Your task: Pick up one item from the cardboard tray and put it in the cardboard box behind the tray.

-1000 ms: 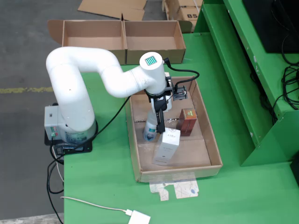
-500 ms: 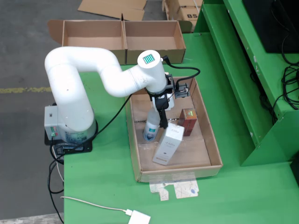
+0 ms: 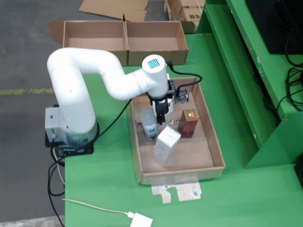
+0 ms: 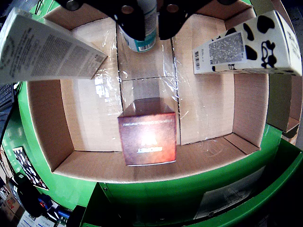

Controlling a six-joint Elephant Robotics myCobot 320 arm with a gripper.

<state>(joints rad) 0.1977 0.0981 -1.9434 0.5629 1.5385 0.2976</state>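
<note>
The cardboard tray [image 3: 217, 158] holds a white bottle with a teal label [image 3: 149, 124], a white box [image 3: 166, 144] leaning tilted, a brown-red box [image 3: 189, 123] and a cow-patterned carton [image 3: 182, 98]. My gripper [image 3: 161, 115] hangs above the tray's middle, beside the bottle. In the wrist view the gripper [image 4: 151, 23] has its jaws close together with nothing between them. The bottle [image 4: 141, 43] lies beyond them, the brown-red box [image 4: 147, 135] is straight below, the white box [image 4: 42, 47] is at the left, and the carton [image 4: 246, 42] is at the right. The two-compartment cardboard box [image 3: 99, 43] stands behind the tray.
The arm's base [image 3: 71, 135] stands left of the tray with cables trailing off the green table [image 3: 109, 189]. A paper scrap [image 3: 177, 191] and a white adapter [image 3: 142, 221] lie in front. A green shelf frame [image 3: 255, 94] rises at the right.
</note>
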